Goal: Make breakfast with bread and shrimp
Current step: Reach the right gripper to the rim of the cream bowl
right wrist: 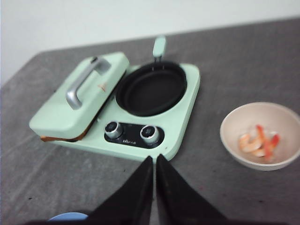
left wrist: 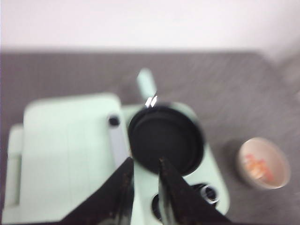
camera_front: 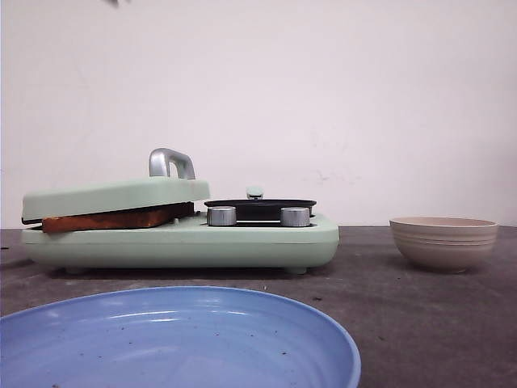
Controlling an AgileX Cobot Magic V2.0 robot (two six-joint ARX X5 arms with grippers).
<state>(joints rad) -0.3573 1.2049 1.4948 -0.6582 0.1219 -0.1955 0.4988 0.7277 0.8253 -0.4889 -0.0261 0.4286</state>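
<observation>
Front view first: I see a mint-green breakfast maker [camera_front: 182, 238] on the dark table [camera_front: 420, 315], its sandwich press lid [camera_front: 113, 196] lowered onto toasted bread [camera_front: 113, 219], whose browned edge pokes out under the lid. A black pan [camera_front: 258, 207] sits on the appliance beside the press, above two silver knobs [camera_front: 221, 216]. A beige bowl [camera_front: 443, 242] stands off to one side, and a blue plate [camera_front: 174, 339] lies nearest the camera. Only the tip of a gripper appears here, at the top edge toward the left.

Left wrist view, blurred: my left gripper [left wrist: 143, 171] hangs above the appliance, its fingers a narrow gap apart with nothing between them. The pan lies just beyond the fingertips, the press lid off to one side, the bowl farther off on the other.

Right wrist view: my right gripper [right wrist: 153, 161] has its fingers pressed together, holding nothing. Just ahead of the tips are the knobs; the bread peeks from under the lid's near corner, ahead and to one side. Shrimp [right wrist: 258, 142] rest in the bowl, well apart on the other side.
</observation>
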